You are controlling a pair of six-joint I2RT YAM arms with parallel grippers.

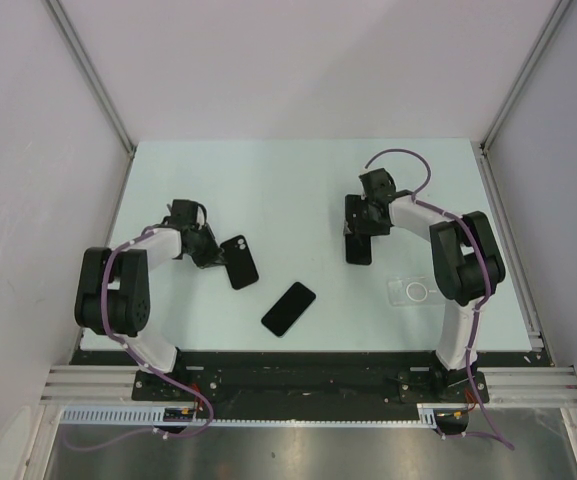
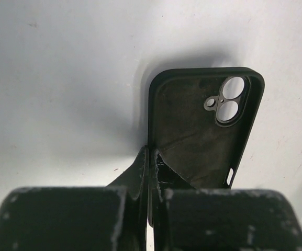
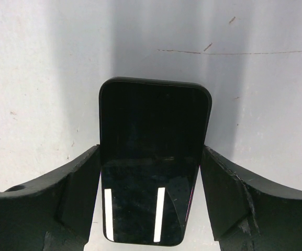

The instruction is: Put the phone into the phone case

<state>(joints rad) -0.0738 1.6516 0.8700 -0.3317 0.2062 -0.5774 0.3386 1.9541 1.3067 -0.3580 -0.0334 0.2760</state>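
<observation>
The transparent phone case (image 1: 415, 292), with a white ring in its middle, lies flat on the table beside my right arm's base link. My right gripper (image 1: 360, 228) is shut on a black phone (image 1: 359, 247). In the right wrist view its fingers (image 3: 82, 178) press the two long edges of that phone (image 3: 153, 120), screen up. My left gripper (image 1: 213, 255) is shut on a dark case shell (image 1: 240, 262). In the left wrist view the gripper (image 2: 152, 157) pinches the side wall of this shell (image 2: 192, 130), whose empty inside and camera cutouts face the camera.
A second black phone (image 1: 288, 309) lies at an angle on the table between the arms, near the front edge. Grey walls and metal rails bound the table on the left, right and back.
</observation>
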